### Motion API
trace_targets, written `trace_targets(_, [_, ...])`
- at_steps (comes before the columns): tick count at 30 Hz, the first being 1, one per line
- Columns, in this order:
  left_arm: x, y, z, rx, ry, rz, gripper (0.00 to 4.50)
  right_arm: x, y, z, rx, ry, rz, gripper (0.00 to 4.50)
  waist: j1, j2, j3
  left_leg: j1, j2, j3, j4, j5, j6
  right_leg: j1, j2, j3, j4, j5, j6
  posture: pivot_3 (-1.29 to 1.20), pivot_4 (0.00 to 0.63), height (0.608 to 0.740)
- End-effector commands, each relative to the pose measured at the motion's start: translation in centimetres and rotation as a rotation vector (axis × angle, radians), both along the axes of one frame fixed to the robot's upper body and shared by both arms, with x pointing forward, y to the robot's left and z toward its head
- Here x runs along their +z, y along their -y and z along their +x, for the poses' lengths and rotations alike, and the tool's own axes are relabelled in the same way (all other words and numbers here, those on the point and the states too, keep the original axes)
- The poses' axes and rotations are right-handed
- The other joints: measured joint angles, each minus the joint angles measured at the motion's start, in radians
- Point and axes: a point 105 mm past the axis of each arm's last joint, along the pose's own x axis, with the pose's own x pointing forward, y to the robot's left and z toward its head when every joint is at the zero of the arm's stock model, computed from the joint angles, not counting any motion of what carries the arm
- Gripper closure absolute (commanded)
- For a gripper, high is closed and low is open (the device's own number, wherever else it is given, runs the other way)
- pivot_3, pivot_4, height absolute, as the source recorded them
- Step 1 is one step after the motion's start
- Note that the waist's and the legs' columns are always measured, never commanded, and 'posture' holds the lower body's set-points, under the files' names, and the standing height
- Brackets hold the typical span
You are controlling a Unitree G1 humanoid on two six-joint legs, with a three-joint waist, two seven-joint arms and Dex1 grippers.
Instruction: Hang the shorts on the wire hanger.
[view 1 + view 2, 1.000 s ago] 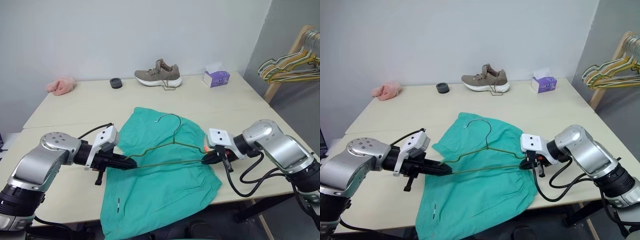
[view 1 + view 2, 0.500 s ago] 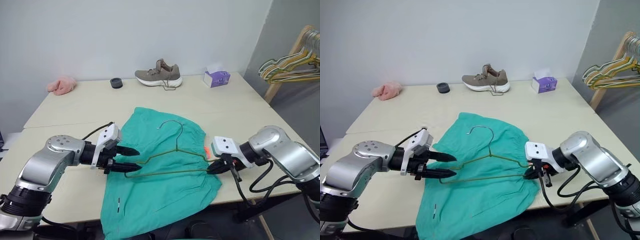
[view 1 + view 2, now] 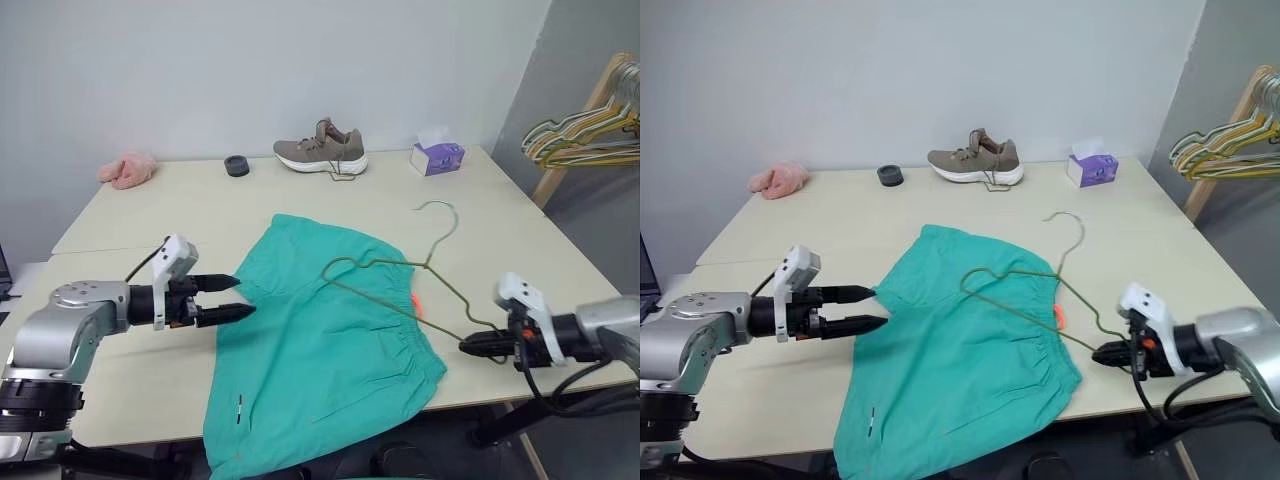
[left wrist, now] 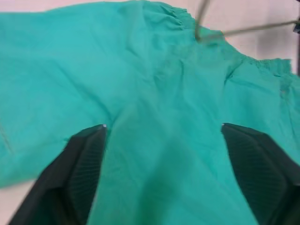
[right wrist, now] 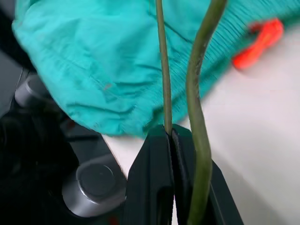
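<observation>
The teal-green shorts (image 3: 320,340) lie spread flat on the near half of the cream table (image 3: 150,215), their gathered waistband toward the right, a small orange cord (image 3: 415,303) lying beside that waistband and one hem reaching over the table's near edge, where a tiny white tag (image 3: 238,404) shows. The left gripper (image 3: 222,298) hovers just at the shorts' left edge with its two black fingers spread wide and nothing between them — the left wrist view shows both finger pads (image 4: 84,161) well apart over the green fabric. The right gripper (image 3: 476,346) sits near the table's right near corner, its fingers pressed tight on one corner of the wire hanger (image 3: 395,285); the right wrist view shows the thin wire (image 5: 164,70) pinched between the closed tips. The hanger is lifted and tilted — its triangle stretches from the gripper out over the middle of the shorts, and its hook rises toward the far right, above bare table. Along the far edge sit a pink cloth (image 3: 125,170), a small dark round object (image 3: 237,165), a tan sneaker (image 3: 322,150) and a purple tissue box (image 3: 437,156). Off the table at far right, coloured hangers (image 3: 590,135) hang on a wooden rack.
</observation>
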Motion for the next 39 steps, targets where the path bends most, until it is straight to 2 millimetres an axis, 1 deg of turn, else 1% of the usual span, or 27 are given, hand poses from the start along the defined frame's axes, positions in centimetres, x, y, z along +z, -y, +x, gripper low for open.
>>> trace_targets(1, [1.4, 1.1, 0.3, -0.062, 0.095, 0.011, 0.04, 1.3, 1.3, 0.2, -0.129, 0.052, 0.032, 4.5, -0.003, 0.0, 0.0, 0.0, 0.0, 0.0, 0.0, 0.0, 0.0, 0.0, 0.0, 0.0, 0.0, 0.0, 0.0, -0.28, 0.0, 0.74])
trace_targets(3, [1.4, 1.2, 0.8, -0.067, 0.118, 0.018, 0.04, 0.9, 2.6, -0.2, -0.238, 0.032, 0.045, 4.5, -0.01, 0.0, 0.0, 0.001, 0.0, 0.001, 0.0, 0.0, 0.0, 0.0, 0.001, 0.0, 0.0, 0.0, 0.0, -0.29, 0.0, 0.74])
trace_targets(5, [1.5, 1.2, 1.2, -0.067, 0.125, 0.021, 0.04, 0.4, 3.5, -1.0, -0.301, 0.01, 0.043, 4.5, -0.018, 0.0, 0.0, 0.001, 0.0, 0.001, 0.0, 0.0, 0.0, 0.001, 0.001, 0.0, 0.0, 0.0, 0.001, -0.3, 0.0, 0.74])
trace_targets(8, [1.7, 1.2, 1.4, -0.078, 0.13, 0.025, 0.04, -0.2, 4.1, -2.2, -0.344, -0.031, 0.035, 4.5, -0.028, 0.0, -0.001, 0.002, 0.0, 0.002, 0.0, 0.0, 0.0, 0.002, 0.001, 0.001, 0.0, 0.0, 0.001, -0.31, 0.0, 0.74])
trace_targets(11, [1.7, 1.4, 1.5, -0.097, 0.129, 0.029, 0.04, -1.1, 4.6, -2.8, -0.378, -0.064, 0.018, 4.5, -0.049, 0.0, -0.001, 0.002, 0.0, 0.003, 0.0, 0.0, 0.0, 0.002, 0.001, 0.002, 0.0, 0.0, 0.001, -0.31, 0.0, 0.74])
trace_targets(14, [1.5, 1.4, 1.5, -0.11, 0.122, 0.043, 0.04, -1.8, 4.2, -2.9, -0.381, -0.089, 0.018, 4.5, -0.069, 0.0, -0.001, 0.002, 0.001, 0.004, 0.0, 0.0, 0.0, 0.001, 0.001, 0.002, 0.0, 0.0, 0.001, -0.31, 0.0, 0.74])
trace_targets(18, [1.5, 1.5, 1.4, -0.131, 0.123, 0.05, 0.04, -2.1, 3.6, -2.5, -0.386, -0.118, 0.027, 4.5, -0.087, 0.0, -0.001, 0.002, 0.001, 0.004, 0.0, 0.0, 0.0, 0.001, 0.002, 0.003, 0.0, 0.0, 0.001, -0.31, 0.0, 0.74])
trace_targets(21, [1.5, 1.6, 1.2, -0.148, 0.128, 0.056, 0.04, -2.2, 3.2, -2.3, -0.376, -0.133, 0.027, 4.5, -0.087, 0.0, -0.001, 0.002, 0.001, 0.004, 0.0, 0.0, 0.0, 0.001, 0.002, 0.003, 0.0, 0.0, 0.001, -0.3, 0.0, 0.74])
trace_targets(25, [1.3, 1.5, 0.7, -0.174, 0.143, 0.078, 0.04, -2.0, 2.0, -2.3, -0.328, -0.155, 0.045, 4.5, -0.084, 0.0, -0.001, 0.001, 0.001, 0.003, 0.0, 0.0, 0.0, 0.001, 0.002, 0.003, 0.0, 0.0, 0.001, -0.3, 0.0, 0.74])
trace_targets(27, [1.2, 1.4, 0.9, -0.167, 0.173, 0.089, 0.04, -2.1, 1.8, -2.2, -0.326, -0.172, 0.051, 4.5, -0.081, 0.0, -0.001, 0.001, 0.001, 0.003, 0.0, 0.0, 0.0, 0.001, 0.002, 0.003, 0.0, 0.0, 0.001, -0.29, 0.0, 0.74])
trace_targets(30, [1.2, 1.3, 1.3, -0.142, 0.2, 0.088, 0.04, -2.1, 1.7, -2.3, -0.318, -0.187, 0.045, 4.5, -0.078, 0.0, -0.001, 0.001, 0.001, 0.003, 0.0, 0.0, 0.0, 0.001, 0.002, 0.003, 0.0, 0.0, 0.001, -0.29, 0.0, 0.74])
trace_targets(33, [1.4, 0.9, 2.1, -0.088, 0.234, 0.085, 0.04, -1.6, 1.7, -2.0, -0.325, -0.183, 0.075, 4.5, -0.077, 0.0, -0.001, 0.001, 0.001, 0.003, 0.0, 0.0, 0.0, 0.001, 0.002, 0.003, 0.0, 0.0, 0.001, -0.29, 0.0, 0.74])
trace_targets(37, [1.7, 0.5, 2.8, -0.05, 0.268, 0.08, 0.04, -1.4, 2.6, -1.6, -0.403, -0.185, 0.112, 4.5, -0.076, -0.001, -0.001, 0.001, 0.001, 0.003, 0.0, 0.0, 0.0, 0.001, 0.002, 0.002, 0.0, 0.0, 0.001, -0.29, 0.0, 0.74])
trace_targets(39, [1.7, 0.5, 2.7, -0.052, 0.27, 0.079, 0.04, -1.6, 3.0, -1.9, -0.421, -0.201, 0.106, 4.5, -0.076, -0.001, -0.001, 0.001, 0.001, 0.003, 0.0, 0.0, 0.0, 0.001, 0.002, 0.003, 0.0, 0.0, 0.001, -0.29, 0.0, 0.74])
